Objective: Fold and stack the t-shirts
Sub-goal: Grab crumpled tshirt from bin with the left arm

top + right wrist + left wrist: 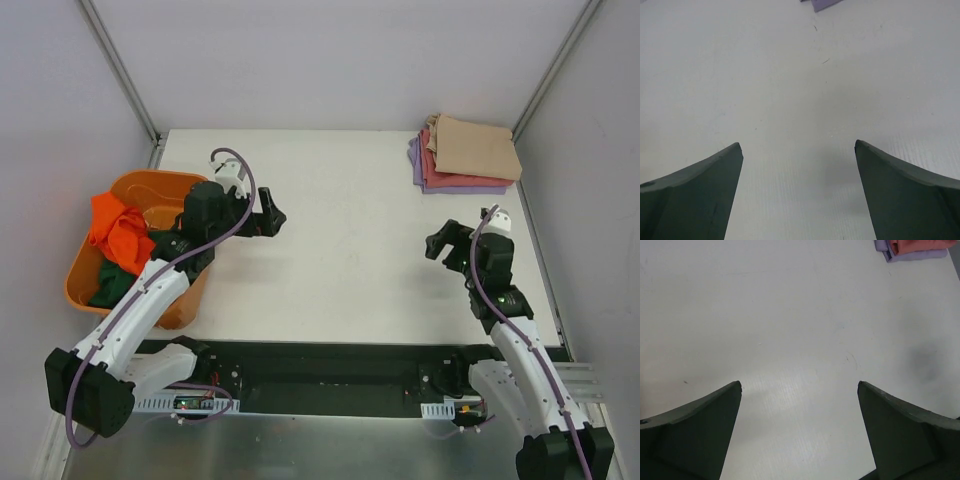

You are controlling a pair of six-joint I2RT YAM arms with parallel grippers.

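Three folded t-shirts are stacked at the table's back right: tan [475, 147] on top, pink-red [432, 165] under it, lavender [415, 155] at the bottom. A crumpled bright orange t-shirt [115, 228] and a dark green one [115, 285] lie in the tub at the left. My left gripper [276, 215] hangs open over bare table just right of the tub. My right gripper [433, 245] is open too, below the stack. Both wrist views show empty jaws, left [799, 385] and right [798, 145]. The stack's lavender [910, 255] and pink-red [920, 245] edges show in the left wrist view's far corner, and a lavender corner [822, 4] shows in the right wrist view.
A rigid orange plastic tub [150, 185] stands at the table's left edge. White walls with metal corner posts enclose the table [340, 230] on three sides. A dark rail with both arm bases runs along the near edge.
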